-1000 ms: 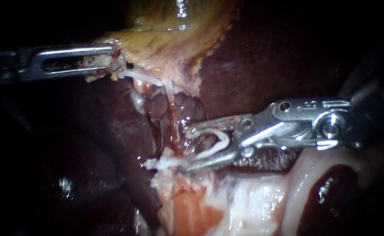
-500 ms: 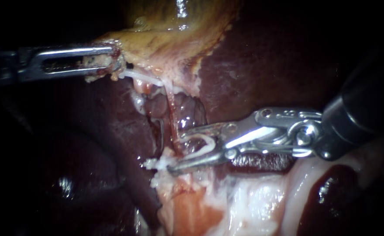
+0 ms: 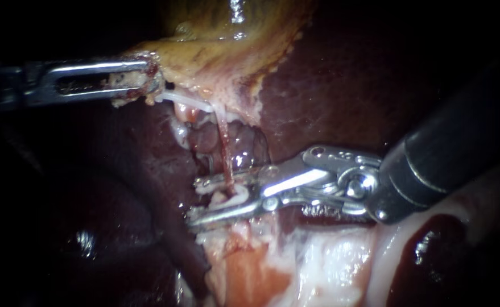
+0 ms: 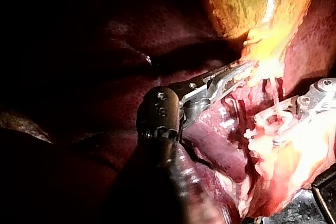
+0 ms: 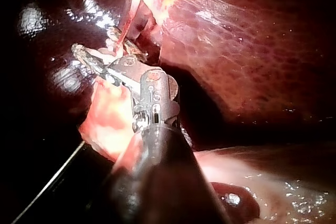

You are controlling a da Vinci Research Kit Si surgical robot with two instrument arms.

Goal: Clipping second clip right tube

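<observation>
White clip (image 3: 235,196) sits loaded in the hand of the right instrument (image 3: 195,200). Its two jaws stand partly apart with one leg of the clip against each, so the hand holds the clip and pinches nothing else yet. Thin reddish tube (image 3: 224,153) runs down from the gallbladder (image 3: 215,62) edge and passes between those jaws, ahead of the clip's bend, upper jaw on one side, lower jaw on the other. Left instrument (image 3: 133,82) comes in from the left, hand closed on the pale lip of the gallbladder, holding it away from the liver (image 3: 329,91); the tube looks stretched. Judgement on progress: approach and straddle look done. Closing the jaws to press the clip onto the tube, then opening and backing off, are left to do. A gap shows between the clip's legs, so it is not yet flattened. Hard to make out: a thin grey loop (image 3: 210,165) just beside the upper jaw, near the tube, may be a clip already in place; cannot say for sure, nor what it sits on. Jaw tips end at the fringe of the pale tissue (image 3: 318,256), so whether they reach fully past the tube is unclear. Lower end of the tube is hidden behind clip and jaws. In the right wrist view the instrument's own shaft blocks much of the hand; the left wrist view cuts the right instrument off at its edge.
</observation>
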